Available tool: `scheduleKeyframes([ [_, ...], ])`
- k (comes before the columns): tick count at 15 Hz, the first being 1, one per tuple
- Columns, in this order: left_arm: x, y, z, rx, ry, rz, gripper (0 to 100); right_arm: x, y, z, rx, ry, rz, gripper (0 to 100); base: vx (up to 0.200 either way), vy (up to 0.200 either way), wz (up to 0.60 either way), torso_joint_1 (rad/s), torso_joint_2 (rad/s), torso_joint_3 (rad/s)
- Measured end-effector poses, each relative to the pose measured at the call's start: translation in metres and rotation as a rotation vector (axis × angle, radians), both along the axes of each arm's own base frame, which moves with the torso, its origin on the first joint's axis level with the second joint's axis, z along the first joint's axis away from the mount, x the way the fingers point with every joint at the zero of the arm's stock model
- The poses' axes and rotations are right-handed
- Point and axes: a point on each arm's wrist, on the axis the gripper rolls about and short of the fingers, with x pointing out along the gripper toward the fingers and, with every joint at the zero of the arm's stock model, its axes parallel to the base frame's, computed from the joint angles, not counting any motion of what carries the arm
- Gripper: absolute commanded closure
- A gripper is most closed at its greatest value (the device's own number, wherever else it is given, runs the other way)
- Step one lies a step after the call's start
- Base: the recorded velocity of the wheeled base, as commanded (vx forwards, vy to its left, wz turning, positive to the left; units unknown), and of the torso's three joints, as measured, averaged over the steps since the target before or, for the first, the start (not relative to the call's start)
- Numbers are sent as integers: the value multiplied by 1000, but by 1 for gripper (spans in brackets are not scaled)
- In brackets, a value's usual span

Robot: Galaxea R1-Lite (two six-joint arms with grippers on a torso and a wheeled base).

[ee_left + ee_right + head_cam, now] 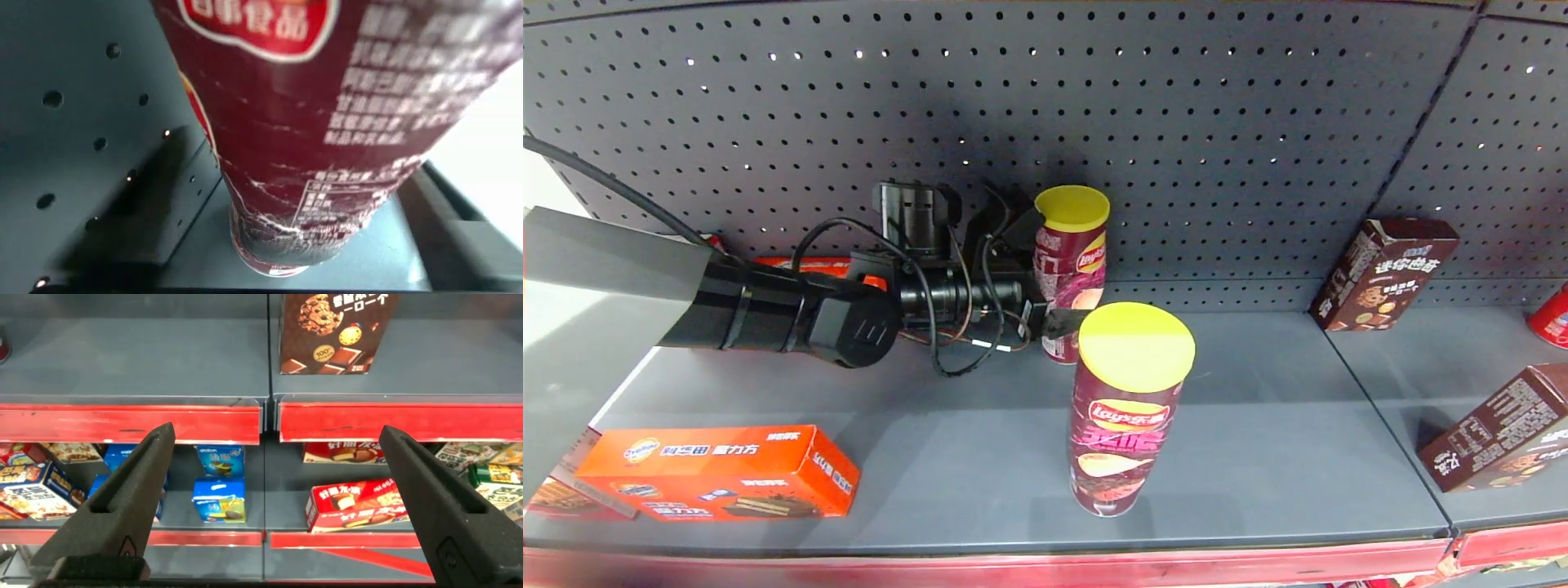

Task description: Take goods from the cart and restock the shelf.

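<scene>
A purple chip can with a yellow lid (1074, 245) stands at the back of the grey shelf (1258, 425), close to the pegboard wall. My left gripper (1045, 273) reaches in from the left and is open around this can, one finger behind it and one in front. In the left wrist view the can (310, 122) is very near, its base resting on the shelf. A second, like can (1123, 408) stands alone nearer the front. My right gripper (276, 431) is open with nothing between its fingers, facing the lower shelves.
An orange box (719, 474) lies at the shelf's front left. Brown cookie boxes (1384, 273) (1499, 429) and a red can (1553, 318) stand on the right. Lower shelves hold blue boxes (219, 498) and red boxes (355, 502).
</scene>
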Motion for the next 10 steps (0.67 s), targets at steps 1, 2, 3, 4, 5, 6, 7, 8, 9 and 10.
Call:
scheduleKeyframes([
  [1, -3, 2, 0, 3, 6, 3, 0, 0, 0, 0, 0, 0, 0, 0, 0, 0, 0, 0, 0, 0],
  [2, -7, 5, -1, 11, 23, 8, 0, 0, 0, 0, 0, 0, 0, 0, 0, 0, 0, 0, 0, 0],
  [3, -12, 9, 0, 15, 29, 14, 0, 0, 0, 0, 0, 0, 0, 0, 0, 0, 0, 0, 0, 0],
  [4, -20, 13, 0, 21, 41, 19, 0, 0, 0, 0, 0, 0, 0, 0, 0, 0, 0, 0, 0, 0],
  [5, -28, 18, 0, 33, 49, 39, 0, 0, 0, 0, 0, 0, 0, 0, 0, 0, 0, 0, 0, 0],
  [6, -34, 22, 1, 54, 47, 101, 0, 0, 0, 0, 0, 0, 0, 0, 0, 0, 0, 0, 0, 0],
  [7, -39, 26, 2, 73, 41, 174, 0, 0, 0, 0, 0, 0, 0, 0, 0, 0, 0, 0, 0, 0],
  [8, -42, 29, 4, 81, 36, 218, 0, 0, 0, 0, 0, 0, 0, 0, 0, 0, 0, 0, 0, 0],
  [9, -44, 30, 7, 79, 31, 242, 0, 0, 0, 0, 0, 0, 0, 0, 0, 0, 0, 0, 0, 0],
  [10, -45, 31, 10, 73, 30, 264, 0, 0, 0, 0, 0, 0, 0, 0, 0, 0, 0, 0, 0, 0],
])
